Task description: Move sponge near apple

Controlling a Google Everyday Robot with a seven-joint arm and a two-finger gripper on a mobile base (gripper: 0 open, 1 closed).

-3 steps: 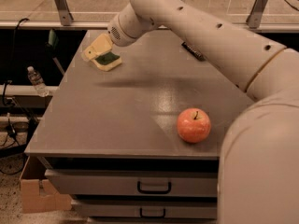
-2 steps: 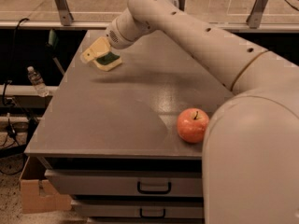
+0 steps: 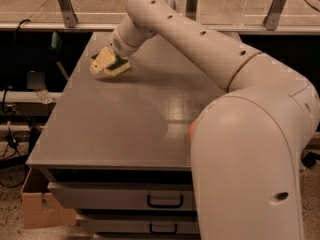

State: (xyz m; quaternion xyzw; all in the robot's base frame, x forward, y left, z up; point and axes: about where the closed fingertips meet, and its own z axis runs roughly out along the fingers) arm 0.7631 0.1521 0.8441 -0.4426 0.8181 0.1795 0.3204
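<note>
The sponge (image 3: 119, 63) lies at the far left of the grey table (image 3: 125, 129); its dark green top shows beside pale yellow. My gripper (image 3: 106, 64) is down at the sponge, right on it, at the end of the long white arm (image 3: 200, 39) that reaches across the table from the right. The apple (image 3: 191, 129) is at the front right of the table. It is almost wholly hidden behind my arm's big near segment, and only a thin red-orange sliver shows.
The table has drawers with dark handles (image 3: 164, 201) under its front edge. A cardboard box (image 3: 40, 209) sits on the floor at the front left. Cables and a plastic bottle (image 3: 42, 96) are to the left. A metal rail (image 3: 65, 26) runs behind the table.
The arm's elbow has swung to the left, and it now covers the apple. The wrist has dropped a little toward the sponge. The sponge has hardly moved.
</note>
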